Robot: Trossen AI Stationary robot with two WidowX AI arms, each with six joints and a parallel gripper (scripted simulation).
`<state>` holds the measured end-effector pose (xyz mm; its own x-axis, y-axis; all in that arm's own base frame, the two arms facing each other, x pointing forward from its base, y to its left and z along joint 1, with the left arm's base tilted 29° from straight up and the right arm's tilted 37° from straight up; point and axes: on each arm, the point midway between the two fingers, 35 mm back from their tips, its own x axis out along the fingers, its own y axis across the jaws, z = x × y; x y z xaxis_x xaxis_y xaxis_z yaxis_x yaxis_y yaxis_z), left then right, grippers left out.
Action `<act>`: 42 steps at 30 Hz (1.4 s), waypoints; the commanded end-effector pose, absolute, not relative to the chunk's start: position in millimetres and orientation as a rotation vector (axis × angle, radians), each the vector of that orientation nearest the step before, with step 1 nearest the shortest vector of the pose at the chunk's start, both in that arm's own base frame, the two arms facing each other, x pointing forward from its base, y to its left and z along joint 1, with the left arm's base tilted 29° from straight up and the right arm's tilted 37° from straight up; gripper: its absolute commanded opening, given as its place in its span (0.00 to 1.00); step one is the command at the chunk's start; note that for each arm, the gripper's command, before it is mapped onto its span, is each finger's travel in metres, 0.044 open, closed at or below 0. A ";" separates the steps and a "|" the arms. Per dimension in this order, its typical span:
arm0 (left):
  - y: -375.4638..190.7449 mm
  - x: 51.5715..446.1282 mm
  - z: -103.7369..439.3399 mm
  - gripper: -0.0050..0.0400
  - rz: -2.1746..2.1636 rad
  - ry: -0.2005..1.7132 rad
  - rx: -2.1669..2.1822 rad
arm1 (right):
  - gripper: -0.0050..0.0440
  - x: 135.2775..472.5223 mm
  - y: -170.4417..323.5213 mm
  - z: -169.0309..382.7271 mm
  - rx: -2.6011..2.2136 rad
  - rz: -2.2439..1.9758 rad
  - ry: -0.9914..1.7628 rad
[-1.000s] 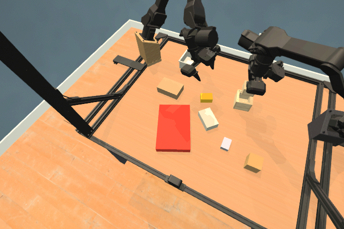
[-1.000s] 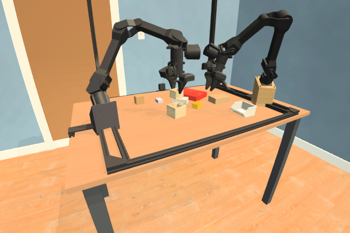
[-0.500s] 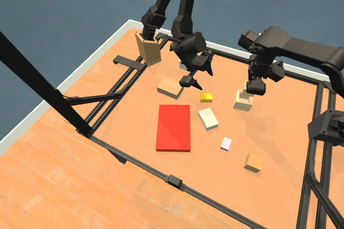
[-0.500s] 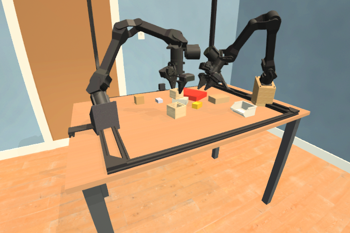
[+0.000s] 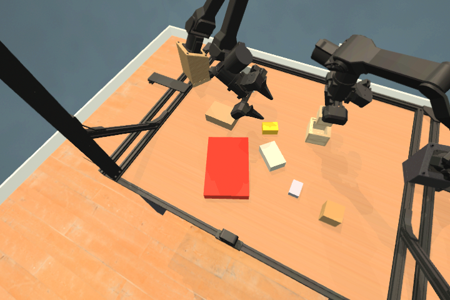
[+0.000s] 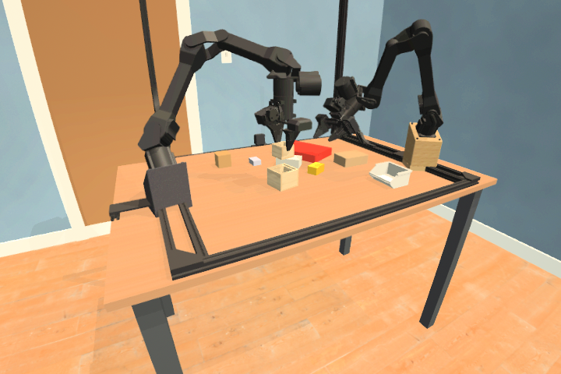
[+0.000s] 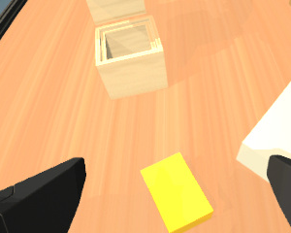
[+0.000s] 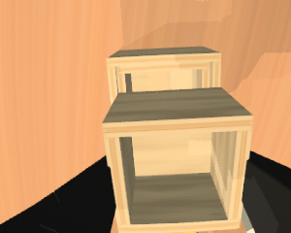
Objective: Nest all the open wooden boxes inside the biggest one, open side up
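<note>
The biggest wooden box (image 5: pixel 315 139) (image 6: pixel 276 177) (image 7: pixel 136 78) stands on the table, open side up. Nested rims show inside it in the left wrist view; I cannot tell how many boxes it holds. My right gripper (image 6: pixel 283 144) (image 8: pixel 175 160) is shut on a smaller wooden box (image 5: pixel 319 116) (image 6: pixel 279 151) (image 7: pixel 117 7) (image 8: pixel 177 104), held by two opposite walls, mouth up, above the standing box. My left gripper (image 5: pixel 267 108) (image 6: pixel 324 136) (image 7: pixel 177 166) is open and empty, raised near the yellow block.
Near the boxes lie a yellow block (image 5: pixel 269 127) (image 6: pixel 315 168) (image 7: pixel 177 194) and a cream block (image 5: pixel 272 154) (image 7: pixel 276 131). A red slab (image 5: pixel 227 166), tan block (image 5: pixel 218 116), small white block (image 5: pixel 295 188), orange block (image 5: pixel 332 212) and white bin (image 6: pixel 391 174) lie farther out.
</note>
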<state>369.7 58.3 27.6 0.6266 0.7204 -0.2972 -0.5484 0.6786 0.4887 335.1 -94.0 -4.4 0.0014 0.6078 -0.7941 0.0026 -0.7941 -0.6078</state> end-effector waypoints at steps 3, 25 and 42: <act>53.1 361.2 24.6 1.00 0.771 0.431 0.339 | 0.10 335.0 -94.6 -4.9 -1.848 1.847 -0.624; 39.9 333.9 34.0 1.00 0.830 0.190 0.183 | 0.10 335.1 -92.5 -7.6 -1.848 1.847 -0.624; 39.9 333.9 34.0 1.00 0.830 0.190 0.183 | 0.10 335.1 -79.7 -24.4 -1.848 1.847 -0.624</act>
<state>334.8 39.5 34.7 0.6627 0.7427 -0.0956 -0.7100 0.6638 0.2350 336.9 -85.3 -19.1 0.0066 0.5995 -0.8004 0.0066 -0.8004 -0.5994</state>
